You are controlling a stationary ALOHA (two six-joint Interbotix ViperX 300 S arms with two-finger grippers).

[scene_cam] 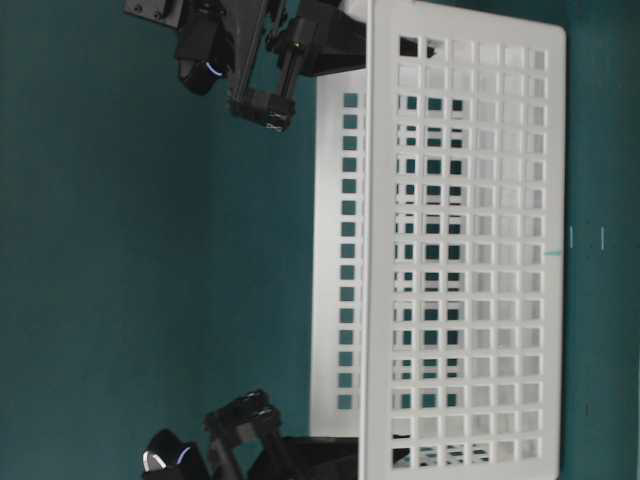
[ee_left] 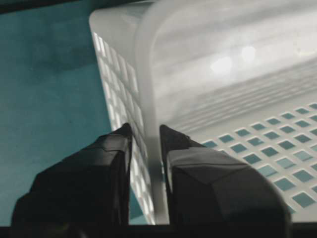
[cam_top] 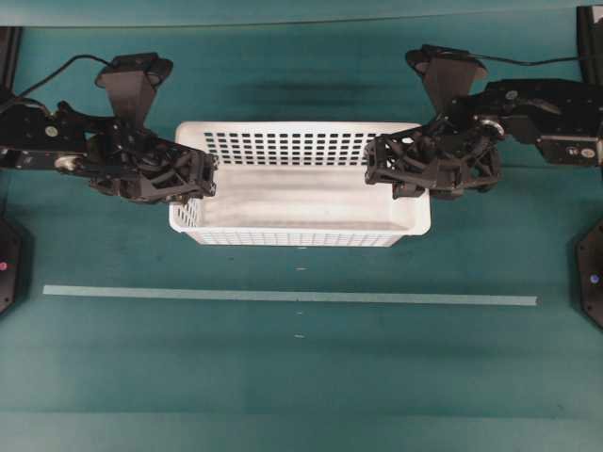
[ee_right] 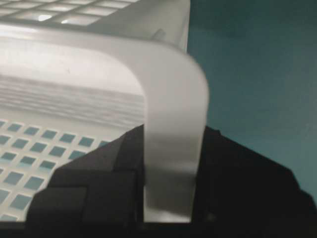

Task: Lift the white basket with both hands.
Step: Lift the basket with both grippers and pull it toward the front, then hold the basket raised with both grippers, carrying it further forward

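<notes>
The white basket (cam_top: 292,237) stands in the middle of the green table, long side facing me, and it holds nothing. My left gripper (cam_top: 205,175) is shut on its left short wall: in the left wrist view one finger of the left gripper (ee_left: 146,130) is outside and the other inside the basket wall (ee_left: 148,74). My right gripper (cam_top: 374,162) is shut on the right short rim; in the right wrist view the basket's rounded rim (ee_right: 173,99) runs down between the black fingers of the right gripper (ee_right: 172,134). The table-level view shows the basket's slotted long wall (scene_cam: 460,250).
A pale tape strip (cam_top: 283,295) runs across the green table in front of the basket. Black stands sit at the left edge (cam_top: 5,266) and right edge (cam_top: 591,275). Both arms reach in from the left and right sides.
</notes>
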